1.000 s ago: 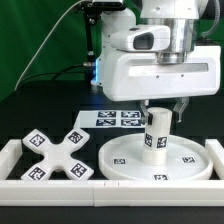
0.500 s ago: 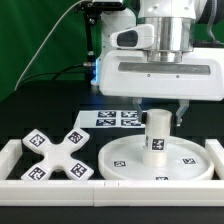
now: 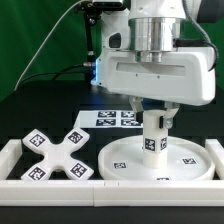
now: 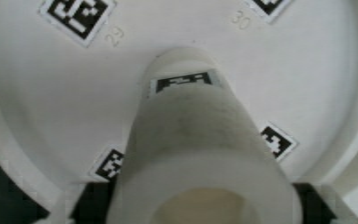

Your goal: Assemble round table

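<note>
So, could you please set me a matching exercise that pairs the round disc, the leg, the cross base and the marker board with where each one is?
1. round disc
2. leg
3. cross base
4. marker board

a. lies flat toward the exterior view's left
b. stands upright on the disc's middle
c. lies behind the disc, carrying only tags
d. lies flat toward the exterior view's right, bearing the leg

Pairs: 1-d, 2-b, 3-a, 4-c.

Upright leg at disc centre, bare disc around; cross base beside.
</note>
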Robot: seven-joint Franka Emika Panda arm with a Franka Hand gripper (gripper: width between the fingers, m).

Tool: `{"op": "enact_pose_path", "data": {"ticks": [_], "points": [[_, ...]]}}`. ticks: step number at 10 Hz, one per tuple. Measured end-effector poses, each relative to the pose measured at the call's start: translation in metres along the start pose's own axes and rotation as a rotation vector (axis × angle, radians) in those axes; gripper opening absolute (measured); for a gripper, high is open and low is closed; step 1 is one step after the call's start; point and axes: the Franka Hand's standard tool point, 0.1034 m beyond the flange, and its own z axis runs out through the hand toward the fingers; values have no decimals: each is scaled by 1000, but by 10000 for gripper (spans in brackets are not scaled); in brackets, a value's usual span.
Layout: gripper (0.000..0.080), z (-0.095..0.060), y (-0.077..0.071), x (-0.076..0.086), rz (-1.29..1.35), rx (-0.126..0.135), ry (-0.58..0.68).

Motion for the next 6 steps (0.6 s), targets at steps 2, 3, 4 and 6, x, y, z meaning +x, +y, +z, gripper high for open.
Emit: {"op": "enact_pose_path", "data": {"ticks": [2, 3, 4, 6], "points": [[404, 0, 1, 0, 90, -2, -2], [404, 0, 1, 0, 149, -4, -4], [404, 0, 1, -1, 212, -6, -7], [406, 0, 3, -3, 555, 15, -37]]}}
